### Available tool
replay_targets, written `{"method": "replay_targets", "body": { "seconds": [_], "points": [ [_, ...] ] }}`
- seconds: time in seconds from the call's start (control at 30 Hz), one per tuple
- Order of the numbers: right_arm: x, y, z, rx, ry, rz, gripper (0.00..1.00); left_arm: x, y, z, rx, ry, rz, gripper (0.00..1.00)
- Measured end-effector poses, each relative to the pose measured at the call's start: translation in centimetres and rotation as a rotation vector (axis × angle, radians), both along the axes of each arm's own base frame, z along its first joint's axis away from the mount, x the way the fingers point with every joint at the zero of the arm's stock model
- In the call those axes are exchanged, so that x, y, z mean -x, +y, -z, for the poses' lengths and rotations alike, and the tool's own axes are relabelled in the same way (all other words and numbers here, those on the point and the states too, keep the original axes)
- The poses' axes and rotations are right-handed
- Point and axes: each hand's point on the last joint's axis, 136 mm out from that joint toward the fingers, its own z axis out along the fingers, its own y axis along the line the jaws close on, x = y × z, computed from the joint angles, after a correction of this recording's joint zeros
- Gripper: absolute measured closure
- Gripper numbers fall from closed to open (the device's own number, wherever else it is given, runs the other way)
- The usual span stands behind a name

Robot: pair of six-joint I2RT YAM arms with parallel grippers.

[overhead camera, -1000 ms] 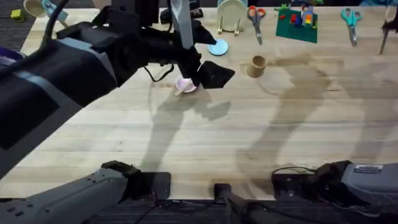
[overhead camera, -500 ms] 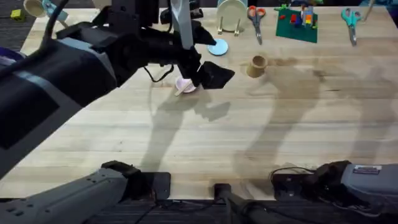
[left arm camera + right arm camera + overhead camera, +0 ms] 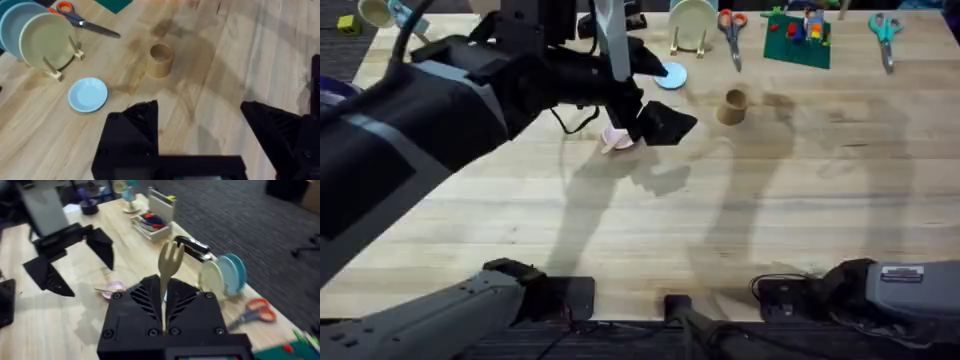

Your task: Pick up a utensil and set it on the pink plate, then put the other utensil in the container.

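Worktop (image 3: 650,230) first: your left hand (image 3: 200,120) hangs wide open and empty beside the pink plate (image 3: 617,137), where the spoon (image 3: 107,290) lies. The cup (image 3: 733,105) stands ahead of that hand, well apart. Your right hand (image 3: 165,311) is clamped on the fork (image 3: 169,265), tines up, handle upright. Judge the cup's direction from that hand before lowering.

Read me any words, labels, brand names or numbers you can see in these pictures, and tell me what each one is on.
No text can be read here.
Right arm: a pale label sits near its base in the overhead view, but its marks are too small and blurred to read.
Cup, blue plate, scissors and fork: no writing visible.
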Motion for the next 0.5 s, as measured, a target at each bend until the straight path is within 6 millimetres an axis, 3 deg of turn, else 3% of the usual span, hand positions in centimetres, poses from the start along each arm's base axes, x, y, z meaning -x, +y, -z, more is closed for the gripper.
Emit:
{"method": "replay_targets", "body": {
  "seconds": [0.23,0.5],
  "points": [
    [0.6,3.9,-0.2,0.013,-0.049,-0.122,0.973,-0.5,-0.2,-0.7,0.015,-0.04,0.001,0.006],
    [0.7,5.8,0.3,-0.018,-0.077,-0.204,0.973,-0.5,-0.2,-0.7,0.015,-0.04,0.001,0.007]
  ]
}}
